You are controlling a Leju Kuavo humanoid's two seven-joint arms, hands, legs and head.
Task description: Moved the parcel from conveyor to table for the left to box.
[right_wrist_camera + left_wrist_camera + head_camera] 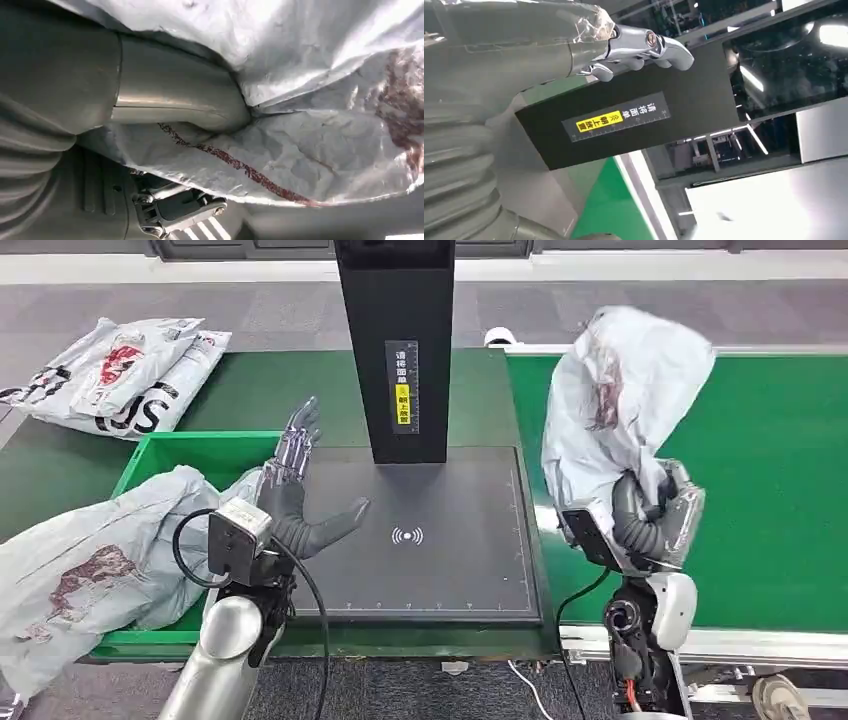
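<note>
Parcel (620, 390): a crumpled grey poly bag with a reddish print, held upright in the right robot hand (655, 515) above the near-left part of the green conveyor (780, 490), beside the scanner plate's right edge. The fingers are clamped on its lower end; the bag hides most of them. In the right wrist view the thumb (180, 95) presses into the film (300, 145), and the print is cut off at the picture's edge. The left robot hand (300, 495) hovers over the near-left part of the black scanner plate (450, 540), fingers spread apart, holding nothing. A second grey bag (90, 570) spills over the green bin's (165, 450) near-left rim, partly out of frame. The black scanner post (400, 350) stands at the plate's far edge. More bags (120, 375) lie at the surface's far-left corner.
</note>
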